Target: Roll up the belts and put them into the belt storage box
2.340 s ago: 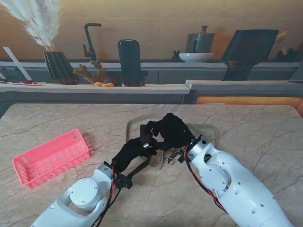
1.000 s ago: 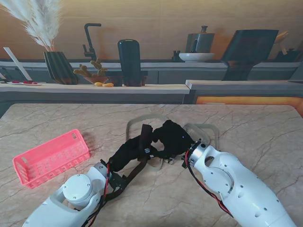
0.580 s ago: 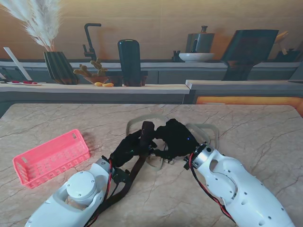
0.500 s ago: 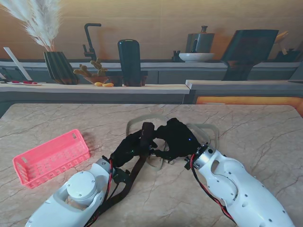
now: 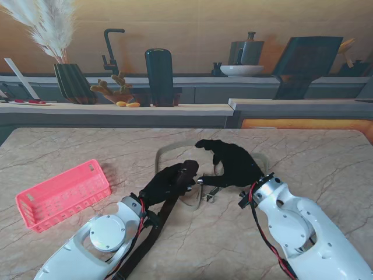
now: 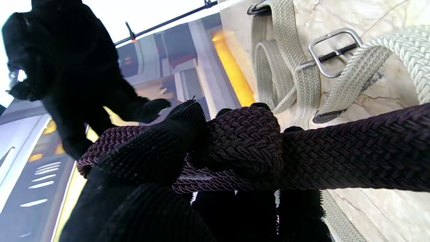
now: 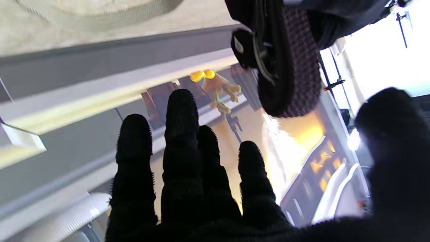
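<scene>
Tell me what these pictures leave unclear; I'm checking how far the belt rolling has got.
- Dark belt: its tail runs off the stand view's near edge between the arms; the left hand covers the coil.
- Beige belt: the stand view hides its middle behind both hands.
- Right hand: fingers spread; the right wrist view shows nothing held.
- Pink basket: visibly empty.

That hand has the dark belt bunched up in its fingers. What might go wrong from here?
The left hand pinches only a small coil of the dark belt, so the roll may spring loose; the right hand is open and holds nothing. The long tail could drag on the table. The beige belt lies right beside and might snag.
</scene>
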Tool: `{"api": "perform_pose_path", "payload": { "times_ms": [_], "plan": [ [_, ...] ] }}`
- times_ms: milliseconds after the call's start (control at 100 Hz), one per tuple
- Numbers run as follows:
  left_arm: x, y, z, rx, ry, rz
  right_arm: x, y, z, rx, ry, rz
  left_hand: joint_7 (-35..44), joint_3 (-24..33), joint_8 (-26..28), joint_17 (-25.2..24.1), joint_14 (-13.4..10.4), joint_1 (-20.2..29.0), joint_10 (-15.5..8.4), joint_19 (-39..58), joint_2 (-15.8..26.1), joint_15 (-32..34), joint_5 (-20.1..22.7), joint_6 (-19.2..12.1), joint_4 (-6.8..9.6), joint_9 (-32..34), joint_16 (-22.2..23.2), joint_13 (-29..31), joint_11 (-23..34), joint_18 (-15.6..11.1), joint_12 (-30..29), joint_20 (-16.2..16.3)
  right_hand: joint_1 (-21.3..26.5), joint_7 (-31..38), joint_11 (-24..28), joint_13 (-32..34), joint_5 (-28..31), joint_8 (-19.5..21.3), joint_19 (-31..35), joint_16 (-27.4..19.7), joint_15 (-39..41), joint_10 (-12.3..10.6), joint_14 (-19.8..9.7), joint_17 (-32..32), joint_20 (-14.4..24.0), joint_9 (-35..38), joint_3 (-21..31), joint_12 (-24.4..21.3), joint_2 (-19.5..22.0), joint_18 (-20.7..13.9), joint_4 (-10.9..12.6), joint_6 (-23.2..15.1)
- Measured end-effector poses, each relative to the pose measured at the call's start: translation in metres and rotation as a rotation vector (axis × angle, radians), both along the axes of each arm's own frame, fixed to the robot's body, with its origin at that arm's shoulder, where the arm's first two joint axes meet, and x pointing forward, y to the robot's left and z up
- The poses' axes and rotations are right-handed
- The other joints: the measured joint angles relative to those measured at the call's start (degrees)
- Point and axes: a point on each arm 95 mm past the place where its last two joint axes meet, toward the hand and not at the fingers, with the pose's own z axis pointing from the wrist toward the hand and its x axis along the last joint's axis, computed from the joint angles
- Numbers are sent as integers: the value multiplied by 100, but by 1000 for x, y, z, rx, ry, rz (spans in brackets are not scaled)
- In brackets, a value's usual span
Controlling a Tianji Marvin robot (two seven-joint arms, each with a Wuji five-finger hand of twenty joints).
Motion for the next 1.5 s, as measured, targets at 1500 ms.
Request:
{"api": "perform_pose_path", "payload": {
  "times_ms": [1500],
  "plan": [
    [-3,4,-6,21,-8,-6,17,34,-22,42,105,198,619,310,40,-15,45,-294,-102,118,-391,218,315,4,-43,282,-122,61,71,5,32,1,2241,1725,562,2576,2574,-1651,821,489,859,416,-244,1656,-130,3248,1265,6,-606,-451,-677,-503]
  ]
}}
